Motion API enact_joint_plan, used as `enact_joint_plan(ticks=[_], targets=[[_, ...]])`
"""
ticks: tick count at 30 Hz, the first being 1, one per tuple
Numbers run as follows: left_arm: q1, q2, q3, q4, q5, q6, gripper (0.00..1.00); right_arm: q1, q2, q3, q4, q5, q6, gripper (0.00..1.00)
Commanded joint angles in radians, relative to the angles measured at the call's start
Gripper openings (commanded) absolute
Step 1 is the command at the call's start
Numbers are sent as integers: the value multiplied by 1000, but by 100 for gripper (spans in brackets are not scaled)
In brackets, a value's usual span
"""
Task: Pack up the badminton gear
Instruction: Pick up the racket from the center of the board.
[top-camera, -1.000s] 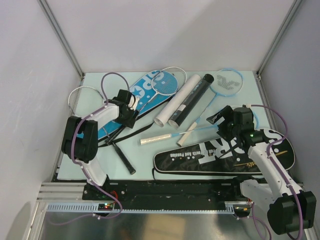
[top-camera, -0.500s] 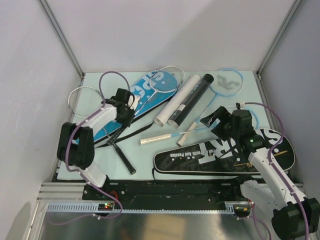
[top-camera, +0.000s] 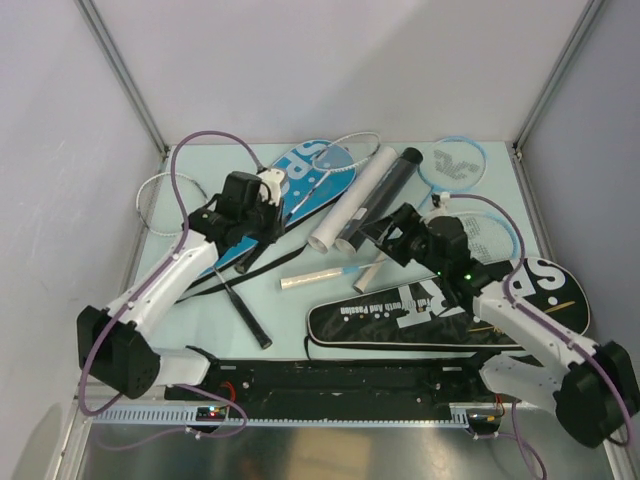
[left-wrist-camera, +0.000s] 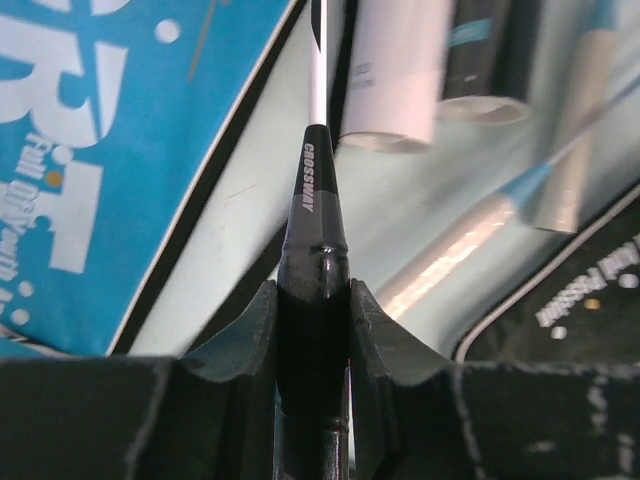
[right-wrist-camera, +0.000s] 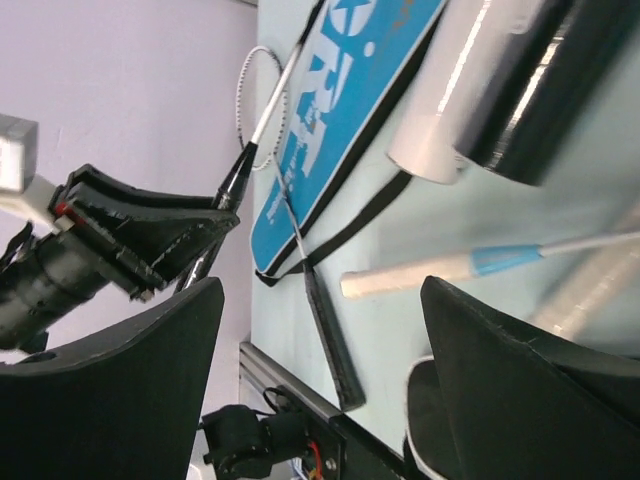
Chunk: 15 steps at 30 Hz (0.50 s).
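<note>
At the left of the table (top-camera: 300, 305), the left gripper (top-camera: 258, 226) is clamped on the black handle (left-wrist-camera: 314, 240) of a white racket (top-camera: 345, 150). In the left wrist view both fingers (left-wrist-camera: 255, 340) press against the grip just below the cone marked CROSSWAY. That racket's white shaft runs up along the edge of the blue cover (top-camera: 300, 172), and its head rests over the cover's far end, beside the white tube (top-camera: 352, 198). The black tube (top-camera: 392, 178) lies touching the white one on its right, both slanting toward the back right. A second white racket (top-camera: 160, 190) has its head at the table's left edge and its black grip nearer the front.

Right of centre, the right gripper (top-camera: 388, 232) hangs above the near ends of the two tubes — its fingers (right-wrist-camera: 150, 360) spread wide, nothing between them. Just in front of it lie two pale handles (top-camera: 310, 278). The light-blue racket (top-camera: 455, 162) has its head near the back right corner. The black cover (top-camera: 420, 315) lies flat along the front right, partly under the right arm.
</note>
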Motion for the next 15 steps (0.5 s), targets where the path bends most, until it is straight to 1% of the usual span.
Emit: enact_joint_plan(ticks=[1,6,12,15], targets=[[-96,-91,45,146,-11,-121,0,77,107,41,260,124,79,85],[-209,-127,28,189,-79,-163,0,102,266,125,308,120,144,84],[-346,-158,-36,251,-170,-173,0,96,395,135,379,110,275,83],[-384,-186,-108,340,-216,-171,0,73,479,147,439,28,323,82]])
